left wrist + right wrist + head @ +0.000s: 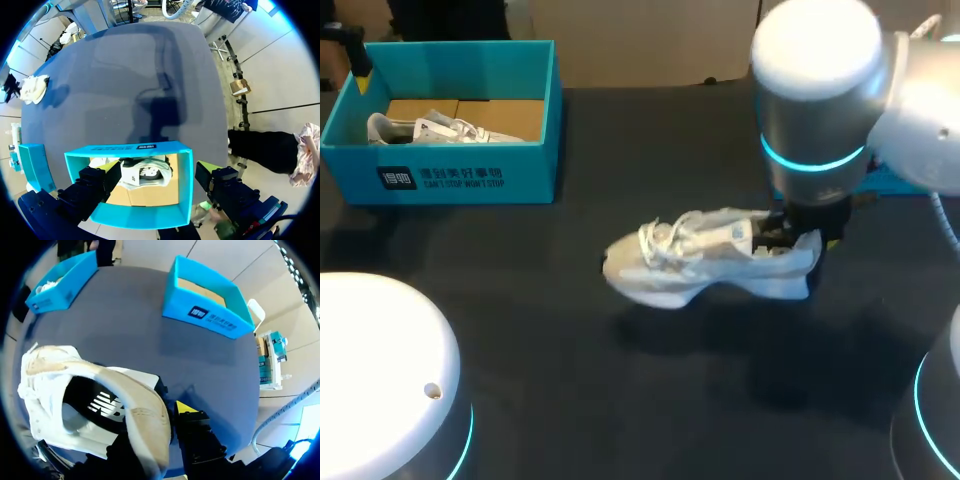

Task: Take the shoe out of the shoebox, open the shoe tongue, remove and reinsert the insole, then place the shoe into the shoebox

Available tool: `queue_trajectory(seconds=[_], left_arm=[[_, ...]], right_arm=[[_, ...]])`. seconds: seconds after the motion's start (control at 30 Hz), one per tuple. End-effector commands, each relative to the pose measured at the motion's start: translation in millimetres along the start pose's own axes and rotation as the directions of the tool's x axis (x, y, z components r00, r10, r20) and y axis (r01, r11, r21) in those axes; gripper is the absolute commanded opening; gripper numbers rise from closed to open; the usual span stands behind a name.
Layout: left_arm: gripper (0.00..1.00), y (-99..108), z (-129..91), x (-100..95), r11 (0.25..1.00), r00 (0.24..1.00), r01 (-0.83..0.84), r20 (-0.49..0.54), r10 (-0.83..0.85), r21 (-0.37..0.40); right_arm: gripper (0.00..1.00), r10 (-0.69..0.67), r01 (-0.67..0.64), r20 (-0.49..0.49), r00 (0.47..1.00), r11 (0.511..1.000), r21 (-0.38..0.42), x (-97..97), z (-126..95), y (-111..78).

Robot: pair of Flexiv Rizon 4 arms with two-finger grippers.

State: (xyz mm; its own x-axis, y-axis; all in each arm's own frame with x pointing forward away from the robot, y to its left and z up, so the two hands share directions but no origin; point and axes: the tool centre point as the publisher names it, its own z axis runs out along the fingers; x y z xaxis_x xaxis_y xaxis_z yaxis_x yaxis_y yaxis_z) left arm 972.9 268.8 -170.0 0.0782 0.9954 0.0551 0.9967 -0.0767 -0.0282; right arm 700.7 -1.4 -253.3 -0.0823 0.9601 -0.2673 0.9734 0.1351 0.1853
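Sneaker [710, 265] held at the heel, mid-task

Extraction is done. The white sneaker sits near the centre of the table [620, 400], toe toward 9 o'clock, and is raised well above the surface. The right gripper [785, 235] is closed on its heel collar, with one yellow tip outside the wall and the other hidden by the shoe. A dark insole [100, 405] lies seated inside. Whether the tongue and insole steps are finished cannot be told, and the return to the box is left.

The left gripper [156, 167] hangs over the teal shoebox [470, 180] at 10 o'clock, fingers spread wide, holding nothing. A second sneaker [430, 130] lies in that box. A second teal box [205, 315], showing only its cardboard floor, stands at 2 o'clock behind the right arm.

Open table runs from 4 to 8 o'clock. The box walls are the edges to clear.
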Motion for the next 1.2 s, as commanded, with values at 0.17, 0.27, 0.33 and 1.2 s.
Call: queue_trajectory(seconds=[0.17,0.27,0.33,1.2], left_arm=[[1.00,-1.5,-0.7,-0.2,1.000,1.000,0.000,-0.003,0.000,-0.002],[1.00,-1.5,-0.7,-0.2,1.000,1.000,0.000,-0.003,0.000,-0.002],[1.00,-1.5,-0.7,-0.2,1.000,1.000,0.000,-0.003,0.000,-0.002],[1.00,-1.5,-0.7,-0.2,1.000,1.000,0.000,-0.003,0.000,-0.002]], right_arm=[[0.00,-0.021,0.021,-0.001,1.000,1.000,0.007,39.7,24.7,-12.2],[0.00,-0.019,0.019,-0.007,1.000,1.000,0.006,50.3,31.6,-17.4],[0.00,-0.015,0.015,-0.022,1.000,1.000,0.001,54.8,35.8,-20.2],[0.00,0.005,-0.005,-0.049,0.999,1.000,0.013,92.5,88.1,-44.5]])
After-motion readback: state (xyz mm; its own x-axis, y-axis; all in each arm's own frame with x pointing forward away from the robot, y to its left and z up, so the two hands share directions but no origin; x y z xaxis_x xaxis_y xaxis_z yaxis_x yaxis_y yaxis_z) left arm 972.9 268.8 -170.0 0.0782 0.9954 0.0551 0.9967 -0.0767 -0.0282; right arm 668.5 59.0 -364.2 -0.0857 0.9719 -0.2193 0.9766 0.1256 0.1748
